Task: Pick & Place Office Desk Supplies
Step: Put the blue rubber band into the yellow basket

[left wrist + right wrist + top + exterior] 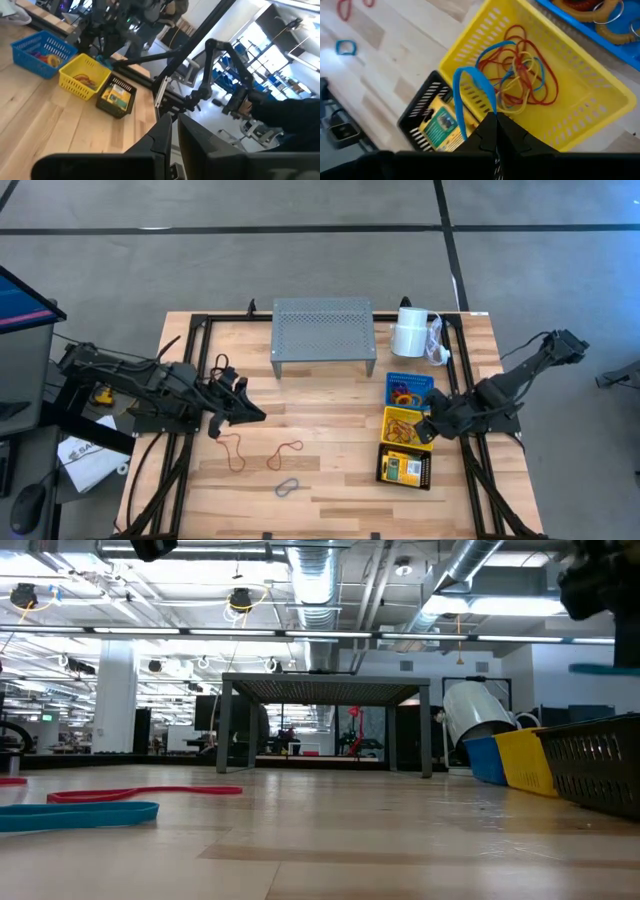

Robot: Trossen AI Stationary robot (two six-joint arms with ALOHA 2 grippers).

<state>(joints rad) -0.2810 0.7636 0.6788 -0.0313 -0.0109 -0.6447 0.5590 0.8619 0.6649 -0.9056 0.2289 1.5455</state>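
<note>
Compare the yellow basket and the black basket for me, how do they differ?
The yellow basket holds a tangle of thin red, blue and yellow loops; the black basket holds a yellow-green crayon box. In the high view the yellow basket sits in the middle of the row, the black basket at the near end. Both are small slotted baskets standing upright, side by side, by the right gripper.

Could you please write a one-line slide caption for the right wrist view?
Right gripper, shut on a blue loop, hangs over the yellow basket of tangled loops, beside the black basket.
</note>
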